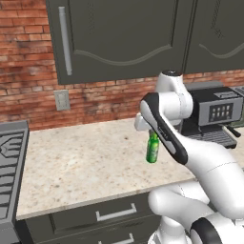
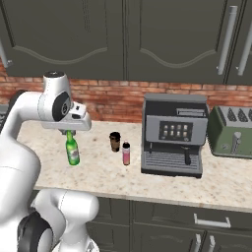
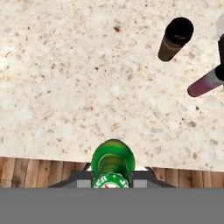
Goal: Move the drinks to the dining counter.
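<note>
My gripper [image 2: 69,133] is shut on the neck of the green glass bottle [image 2: 73,151], which hangs upright over the front part of the beige kitchen counter [image 2: 98,172]. In the left base view the green bottle [image 1: 152,149] shows just behind my forearm. In the hand view the bottle [image 3: 112,159] sits between my fingertips [image 3: 144,175], seen from above. The short dark brown cup [image 2: 115,141] and the small pink dark-capped bottle [image 2: 126,153] stand on the counter to the right, beside the coffee machine. The hand view shows the cup [image 3: 175,38] and the pink bottle [image 3: 204,83] at upper right. The dining counter is out of view.
A grey coffee machine [image 2: 172,134] and a green toaster [image 2: 231,130] stand at the back right of the counter. A stove [image 1: 10,167] borders the counter on the left. Dark wall cabinets [image 1: 119,33] hang overhead. Wooden floor [image 3: 43,173] lies below the counter's front edge.
</note>
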Robot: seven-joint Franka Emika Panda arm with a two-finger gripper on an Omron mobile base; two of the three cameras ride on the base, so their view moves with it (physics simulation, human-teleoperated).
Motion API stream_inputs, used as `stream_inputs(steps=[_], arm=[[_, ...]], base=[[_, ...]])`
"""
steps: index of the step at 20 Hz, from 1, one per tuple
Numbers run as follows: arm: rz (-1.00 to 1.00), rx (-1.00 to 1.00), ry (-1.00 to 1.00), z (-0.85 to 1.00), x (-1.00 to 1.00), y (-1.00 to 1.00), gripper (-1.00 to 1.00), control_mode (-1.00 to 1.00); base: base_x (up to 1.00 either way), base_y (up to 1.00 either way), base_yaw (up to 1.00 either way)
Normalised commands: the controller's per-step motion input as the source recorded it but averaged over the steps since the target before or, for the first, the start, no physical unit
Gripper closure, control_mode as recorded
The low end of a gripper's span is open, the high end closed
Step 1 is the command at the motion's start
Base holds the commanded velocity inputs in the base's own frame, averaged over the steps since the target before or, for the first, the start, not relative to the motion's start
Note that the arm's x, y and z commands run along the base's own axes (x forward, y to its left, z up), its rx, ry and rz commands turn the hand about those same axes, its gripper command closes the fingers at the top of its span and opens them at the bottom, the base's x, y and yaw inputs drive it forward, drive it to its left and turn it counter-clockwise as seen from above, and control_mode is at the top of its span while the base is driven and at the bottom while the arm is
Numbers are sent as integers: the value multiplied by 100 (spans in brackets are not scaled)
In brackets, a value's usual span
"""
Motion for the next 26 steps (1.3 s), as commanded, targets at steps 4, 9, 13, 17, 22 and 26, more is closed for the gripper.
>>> stream_inputs(steps=[4,9,13,17,22,26], arm=[[0,0,0,0,0,0,100,100],[0,0,0,0,0,0,100,100],[0,0,0,0,0,0,100,100],[0,0,0,0,0,0,100,100],[0,0,0,0,0,0,100,100],[0,0,0,0,0,0,100,100]], base=[[-69,-9,0],[-100,0,9],[-100,31,32],[-77,94,66],[-36,89,86],[-22,72,91]])
